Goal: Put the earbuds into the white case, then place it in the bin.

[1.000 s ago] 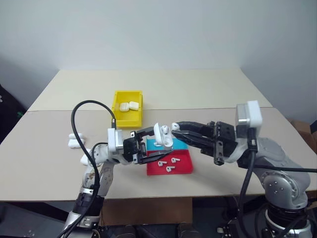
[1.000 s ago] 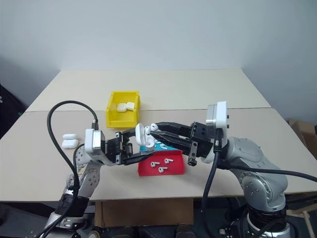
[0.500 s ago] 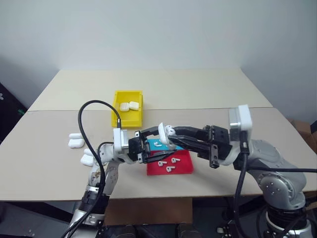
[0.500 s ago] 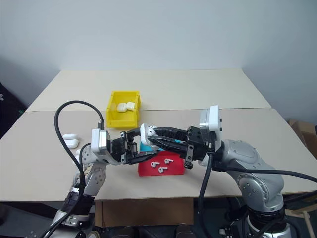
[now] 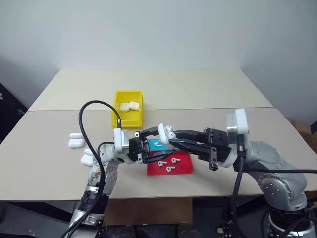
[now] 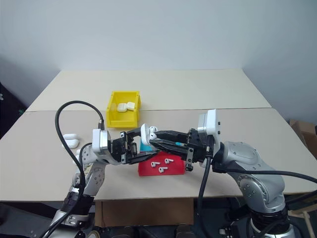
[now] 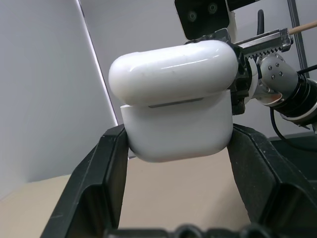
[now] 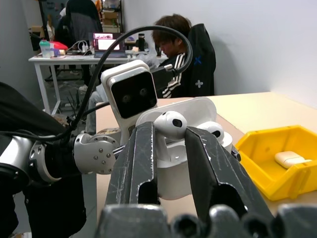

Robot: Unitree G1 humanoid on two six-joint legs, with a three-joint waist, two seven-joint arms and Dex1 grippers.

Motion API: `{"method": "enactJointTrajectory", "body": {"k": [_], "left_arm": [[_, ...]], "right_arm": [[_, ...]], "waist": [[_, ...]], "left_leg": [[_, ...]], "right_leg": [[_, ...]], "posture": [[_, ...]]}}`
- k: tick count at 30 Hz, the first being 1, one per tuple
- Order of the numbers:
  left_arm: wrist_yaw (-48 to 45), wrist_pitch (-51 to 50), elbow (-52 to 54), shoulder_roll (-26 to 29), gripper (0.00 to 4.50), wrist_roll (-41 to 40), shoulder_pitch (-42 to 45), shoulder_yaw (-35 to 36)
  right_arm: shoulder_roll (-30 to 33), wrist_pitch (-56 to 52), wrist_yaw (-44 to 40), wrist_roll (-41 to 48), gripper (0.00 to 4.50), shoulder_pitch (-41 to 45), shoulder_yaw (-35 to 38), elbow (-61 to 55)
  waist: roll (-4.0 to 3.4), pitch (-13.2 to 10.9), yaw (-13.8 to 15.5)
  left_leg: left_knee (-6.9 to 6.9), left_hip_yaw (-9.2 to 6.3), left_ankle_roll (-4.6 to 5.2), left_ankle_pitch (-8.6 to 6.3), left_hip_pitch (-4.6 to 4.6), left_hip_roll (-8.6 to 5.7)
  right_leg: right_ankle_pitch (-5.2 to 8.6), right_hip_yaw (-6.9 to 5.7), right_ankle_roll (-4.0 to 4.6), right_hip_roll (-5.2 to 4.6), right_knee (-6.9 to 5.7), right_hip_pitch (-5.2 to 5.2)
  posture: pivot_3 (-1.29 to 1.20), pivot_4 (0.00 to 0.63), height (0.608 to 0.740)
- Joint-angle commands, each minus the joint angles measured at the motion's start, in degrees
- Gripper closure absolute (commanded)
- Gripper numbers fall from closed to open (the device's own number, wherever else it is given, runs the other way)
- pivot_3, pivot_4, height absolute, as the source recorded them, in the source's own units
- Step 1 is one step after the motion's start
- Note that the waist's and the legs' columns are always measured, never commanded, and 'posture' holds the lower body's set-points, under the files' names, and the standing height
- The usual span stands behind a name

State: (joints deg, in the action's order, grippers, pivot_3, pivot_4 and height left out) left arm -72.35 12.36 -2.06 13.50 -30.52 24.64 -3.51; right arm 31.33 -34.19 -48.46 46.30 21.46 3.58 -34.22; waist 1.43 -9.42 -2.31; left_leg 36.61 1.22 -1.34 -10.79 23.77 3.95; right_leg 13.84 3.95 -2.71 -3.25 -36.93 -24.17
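My left gripper (image 5: 159, 137) is shut on the white case (image 5: 163, 132), holding it above the trays with its lid flipped up. In the left wrist view the case (image 7: 176, 114) sits clamped between both fingers (image 7: 109, 163). From the right, my right gripper (image 5: 170, 140) reaches to the case's open top, shut on one of the earbuds (image 8: 171, 123). A second earbud (image 8: 213, 130) rests in the case (image 8: 198, 106). Three more earbuds (image 5: 170, 162) lie in the red tray (image 5: 185, 168). The yellow bin (image 5: 126, 120) stands further back on the table, with white cases (image 5: 128, 105) inside.
A teal tray (image 5: 154, 145) lies just behind the red one, under the grippers. Several spare white cases (image 5: 75, 141) lie on the table at the left. A black cable (image 5: 94, 105) loops over my left arm. A person (image 8: 171, 29) sits at a desk in the background.
My right gripper has moved slightly down with its earbud, at the case's open top. My left gripper still holds the case in the same place.
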Motion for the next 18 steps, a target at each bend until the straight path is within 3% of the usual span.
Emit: {"method": "enactJointTrajectory", "body": {"k": [1, 8, 11, 18], "left_arm": [[0.8, 1.4, 1.1, -0.4, 1.76, -0.3, 1.0, 0.4], [0.8, 1.5, 1.0, -0.6, 1.76, -0.2, 1.1, 0.4], [0.9, 1.5, 0.8, -0.7, 1.76, 0.0, 1.1, 0.3], [1.1, 1.8, 0.6, -0.5, 1.76, 0.5, 1.1, 0.4]], "right_arm": [[0.9, 0.7, -0.1, 0.4, 3.67, -0.1, 0.2, -0.7], [0.8, 2.4, -0.8, -0.2, 3.67, -0.5, 0.0, -0.3], [0.9, 4.8, -0.4, -2.9, 2.84, -1.2, -0.8, -0.9], [1.4, 6.1, -1.3, -3.7, 2.84, -1.8, -0.9, -0.4]], "waist": [[0.0, 0.0, 0.0], [0.0, 0.0, 0.0], [0.0, 0.0, 0.0], [0.0, 0.0, 0.0]], "left_leg": [[0.0, 0.0, 0.0, 0.0, 0.0, 0.0], [0.0, 0.0, 0.0, 0.0, 0.0, 0.0], [0.0, 0.0, 0.0, 0.0, 0.0, 0.0], [0.0, 0.0, 0.0, 0.0, 0.0, 0.0]], "right_leg": [[0.0, 0.0, 0.0, 0.0, 0.0, 0.0], [0.0, 0.0, 0.0, 0.0, 0.0, 0.0], [0.0, 0.0, 0.0, 0.0, 0.0, 0.0], [0.0, 0.0, -0.01, 0.0, 0.0, 0.0]], "posture": [[0.0, 0.15, 0.74], [0.0, 0.15, 0.74], [0.0, 0.15, 0.74], [0.0, 0.15, 0.74]]}}
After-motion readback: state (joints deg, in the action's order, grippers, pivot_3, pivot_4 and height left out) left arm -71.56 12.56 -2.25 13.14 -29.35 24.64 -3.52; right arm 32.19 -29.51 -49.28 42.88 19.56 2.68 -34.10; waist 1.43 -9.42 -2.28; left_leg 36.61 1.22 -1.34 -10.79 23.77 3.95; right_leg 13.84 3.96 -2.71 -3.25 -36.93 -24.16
